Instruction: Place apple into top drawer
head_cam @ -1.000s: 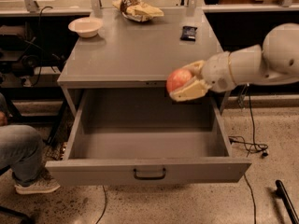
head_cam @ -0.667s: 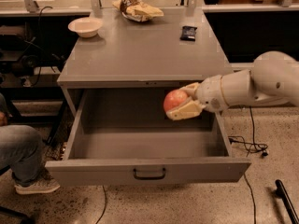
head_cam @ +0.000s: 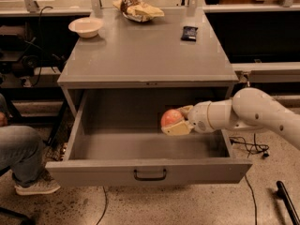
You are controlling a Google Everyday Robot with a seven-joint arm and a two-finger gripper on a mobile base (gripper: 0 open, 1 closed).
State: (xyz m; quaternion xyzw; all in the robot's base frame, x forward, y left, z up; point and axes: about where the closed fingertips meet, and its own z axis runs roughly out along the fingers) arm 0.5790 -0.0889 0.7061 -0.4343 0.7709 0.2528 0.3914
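Observation:
The top drawer [head_cam: 150,170] of the grey cabinet is pulled wide open toward me, its dark handle centred on the front panel. My gripper [head_cam: 176,122] comes in from the right on a white arm and is shut on the pinkish-red apple [head_cam: 171,117]. It holds the apple inside the drawer's opening, right of centre, a little above the drawer floor [head_cam: 117,146].
On the cabinet top [head_cam: 145,50] stand a beige bowl [head_cam: 86,26] at the back left, a chip bag [head_cam: 138,8] at the back centre and a small dark packet [head_cam: 189,33] at the right. A person's leg and shoe [head_cam: 23,158] are at the left.
My gripper has moved down and left with the apple, from level with the cabinet top's front edge into the open drawer.

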